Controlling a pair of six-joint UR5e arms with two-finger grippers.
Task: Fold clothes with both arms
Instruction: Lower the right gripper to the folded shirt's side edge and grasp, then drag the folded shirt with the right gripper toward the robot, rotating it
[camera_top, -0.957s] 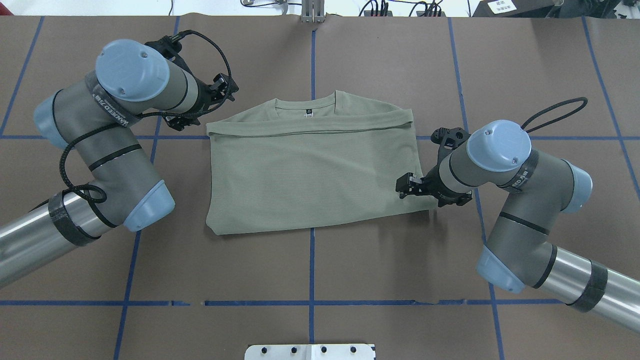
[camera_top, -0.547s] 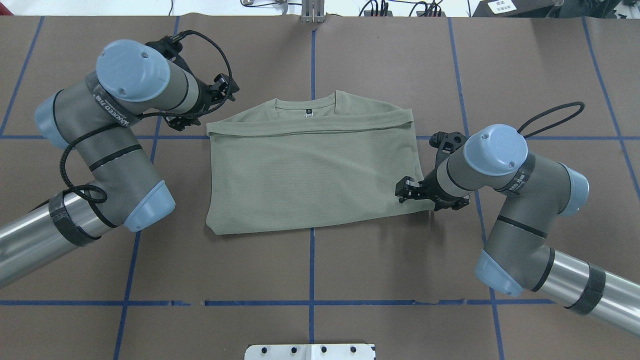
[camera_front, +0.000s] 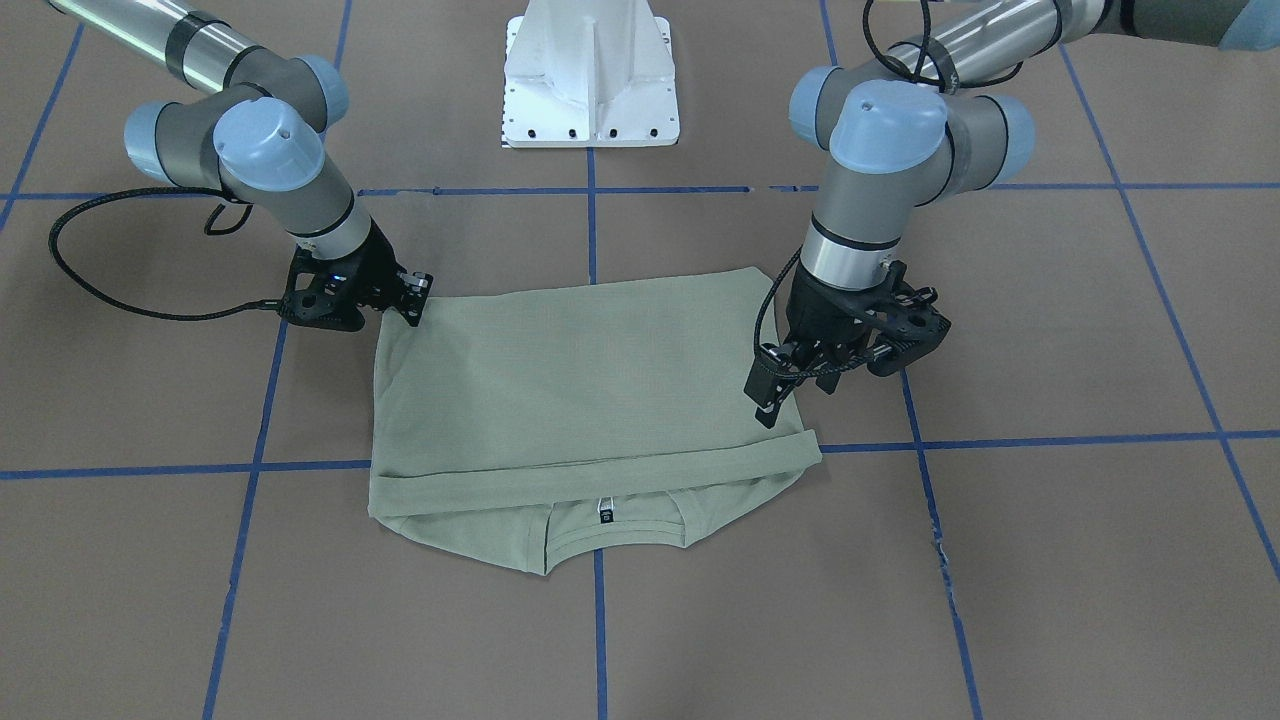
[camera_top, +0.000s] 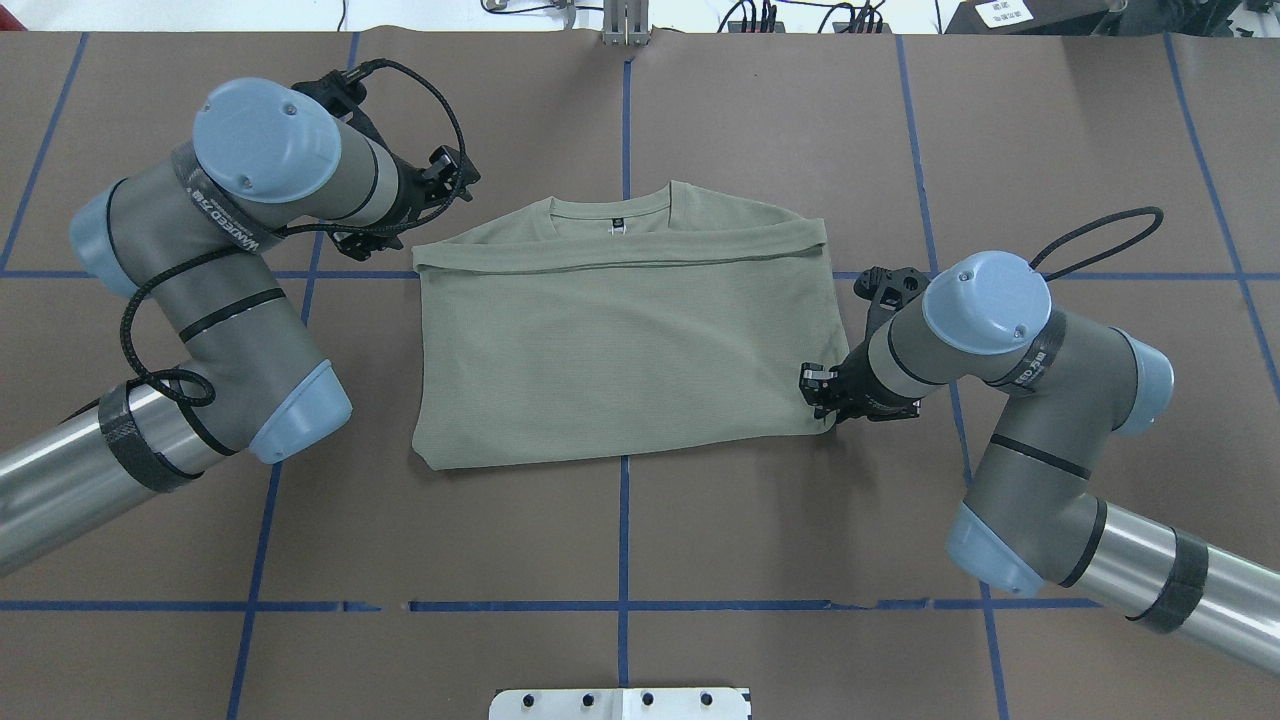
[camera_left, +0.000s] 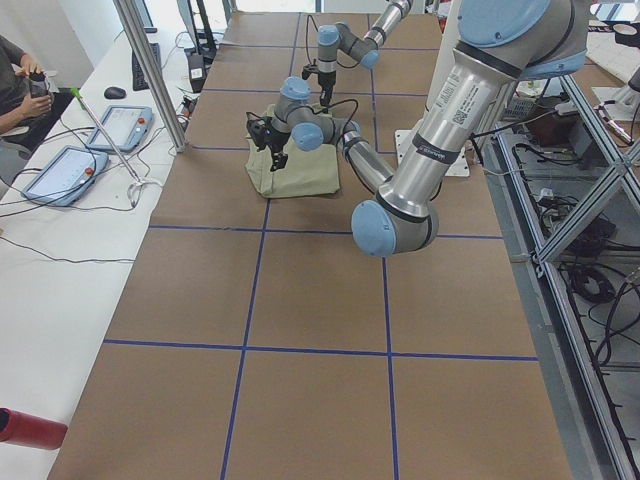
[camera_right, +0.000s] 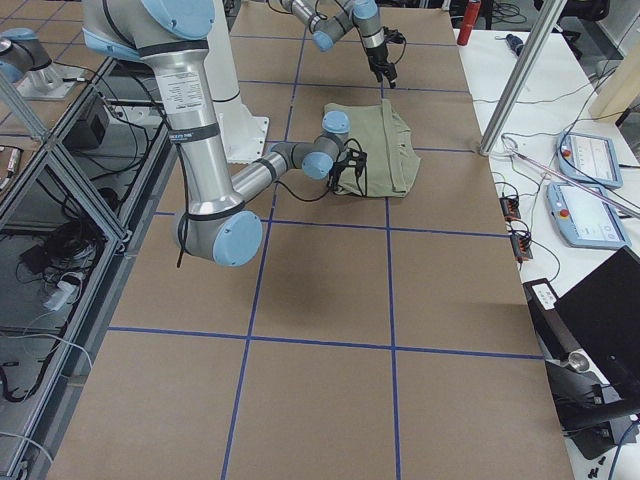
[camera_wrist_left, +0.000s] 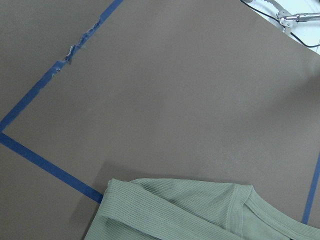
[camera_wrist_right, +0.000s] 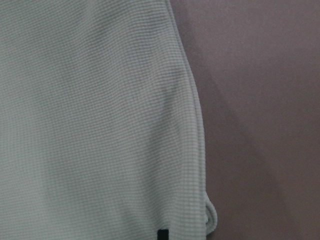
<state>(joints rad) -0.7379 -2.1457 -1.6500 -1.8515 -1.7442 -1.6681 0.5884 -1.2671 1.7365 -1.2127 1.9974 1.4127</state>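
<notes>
the brown table (camera_top: 760, 560), marked by blue tape lines (camera_top: 623, 540) into large squares, fills the views. the left arm (camera_top: 230, 230) comes in from the robot's left and bends toward the far left corner of the garment. the right arm (camera_top: 1010, 350) comes in from the other side and reaches down to the near right corner.

the sage-green knit shirt (camera_top: 620, 340) lies flat in the middle of the table, across the centre tape line. it is folded to a rough rectangle. its round neck points away from the robot, and a folded edge runs across just below the neckline. the white pedestal (camera_front: 590, 70) stands at the robot's side of the table, well apart from the shirt.

the left gripper (camera_front: 792, 382) hangs over the shirt's left side near the folded edge, with its fingers spread apart and nothing between them. the right gripper (camera_top: 817, 390) is low at the shirt's near right corner, with its tips at the fabric. whether they pinch the cloth, one cannot tell. a small black label (camera_top: 616, 229) sits inside the neck.
</notes>
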